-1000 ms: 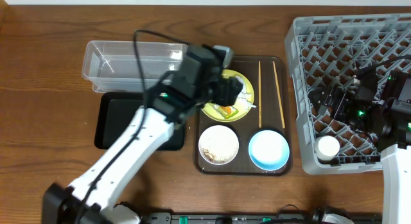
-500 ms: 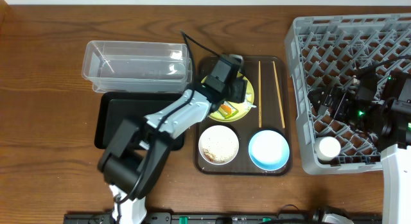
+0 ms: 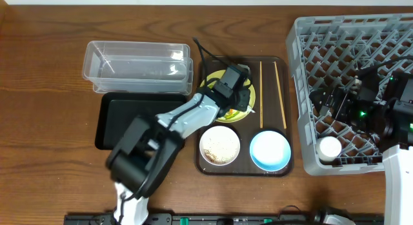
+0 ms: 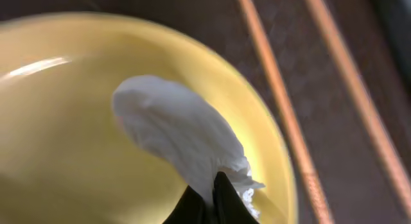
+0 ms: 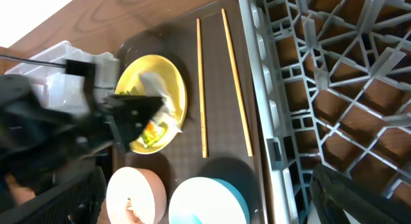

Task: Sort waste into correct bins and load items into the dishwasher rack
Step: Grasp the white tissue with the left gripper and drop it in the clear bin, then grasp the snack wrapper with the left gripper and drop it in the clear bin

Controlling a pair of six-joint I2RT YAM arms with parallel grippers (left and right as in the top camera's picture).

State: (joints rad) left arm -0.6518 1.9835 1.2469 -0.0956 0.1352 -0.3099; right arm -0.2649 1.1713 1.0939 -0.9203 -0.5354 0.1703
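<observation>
My left gripper [image 4: 212, 199] is shut on the white crumpled scrap [image 4: 180, 131], which sits just over the yellow plate [image 4: 64, 121] on the brown serving tray [image 3: 240, 166]. The green-and-orange wrapper [image 5: 151, 134] lies on the plate's near side. Two chopsticks [image 3: 261, 86] lie right of the plate. In front of it stand the white bowl [image 3: 220, 146], holding rice-like scraps, and the light blue bowl [image 3: 270, 150]. A white cup [image 3: 330, 148] stands in the grey dishwasher rack [image 3: 361, 31]. My right gripper [image 3: 326, 99] hangs open over the rack with nothing between its fingers.
The clear tub [image 3: 137, 66] stands at the back left. The shallow black tray [image 3: 126, 125] lies in front of it, partly under my left arm. The rack fills the right side of the table.
My left arm came down onto the yellow plate. Its jaws, open before, have closed on the white scrap. The right arm has not moved.
</observation>
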